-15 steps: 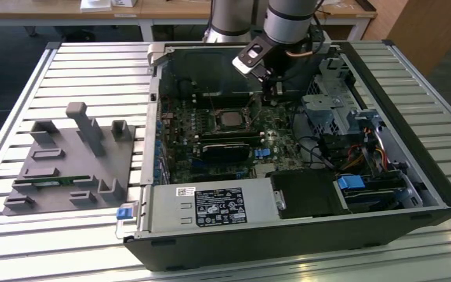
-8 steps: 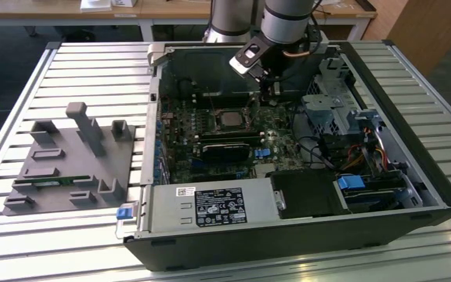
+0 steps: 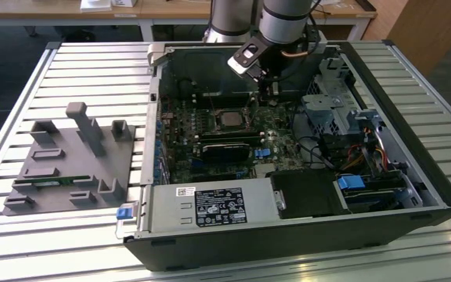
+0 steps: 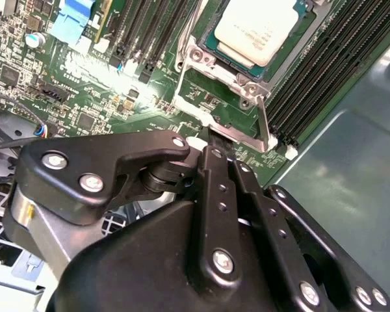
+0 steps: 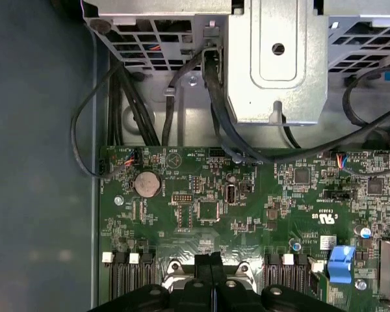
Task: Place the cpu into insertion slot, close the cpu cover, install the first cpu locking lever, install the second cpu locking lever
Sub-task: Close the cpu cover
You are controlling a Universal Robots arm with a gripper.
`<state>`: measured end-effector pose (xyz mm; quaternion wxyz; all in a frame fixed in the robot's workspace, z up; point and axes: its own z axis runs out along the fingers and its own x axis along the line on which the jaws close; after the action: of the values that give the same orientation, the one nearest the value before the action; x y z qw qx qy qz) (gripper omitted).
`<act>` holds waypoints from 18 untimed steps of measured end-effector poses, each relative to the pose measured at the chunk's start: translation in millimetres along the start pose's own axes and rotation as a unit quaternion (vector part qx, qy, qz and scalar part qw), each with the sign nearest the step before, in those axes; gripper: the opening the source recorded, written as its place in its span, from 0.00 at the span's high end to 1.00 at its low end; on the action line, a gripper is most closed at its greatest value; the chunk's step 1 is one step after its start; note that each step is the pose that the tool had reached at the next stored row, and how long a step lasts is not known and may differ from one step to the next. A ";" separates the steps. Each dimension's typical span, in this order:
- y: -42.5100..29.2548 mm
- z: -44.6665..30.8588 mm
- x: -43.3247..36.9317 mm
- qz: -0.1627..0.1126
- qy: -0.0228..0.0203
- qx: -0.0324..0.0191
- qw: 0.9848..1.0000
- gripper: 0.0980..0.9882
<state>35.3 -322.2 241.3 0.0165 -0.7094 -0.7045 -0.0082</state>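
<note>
Item: desktop computer case, side open, lying on a slatted table; 1 arm reaching inside over the motherboard. The cpu is seated in the insertion slot, its silver top and green border fully uncovered, so step 1 reads as done. The cpu cover, a thin silver frame, appears to stand raised at the socket's edge rather than lie flat over the chip, though this is hard to confirm. The gripper has its fingers pressed together with nothing seen between them, and the tips sit at that frame's edge, touching or just beside it. Judged step in hand: closing the cover, 2 of 4. This calls for a steady push that tips the frame squarely over the chip without the tips sliding onto the chip or the memory slots beside it.
</note>
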 end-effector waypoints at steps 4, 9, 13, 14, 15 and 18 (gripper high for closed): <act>-0.7 0.0 0.0 0.000 0.000 0.000 1.000 0.99; -1.6 0.0 0.0 0.000 0.000 0.000 1.000 0.99; -2.8 0.0 0.0 0.000 0.000 0.000 1.000 0.99; -3.1 0.0 0.0 0.000 0.000 0.000 1.000 0.99; -3.4 0.0 0.0 0.000 0.000 0.000 1.000 0.99; -4.8 0.1 0.0 0.000 0.000 0.000 1.000 0.99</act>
<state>30.4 -322.2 241.3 0.0165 -0.7094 -0.7045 -0.0082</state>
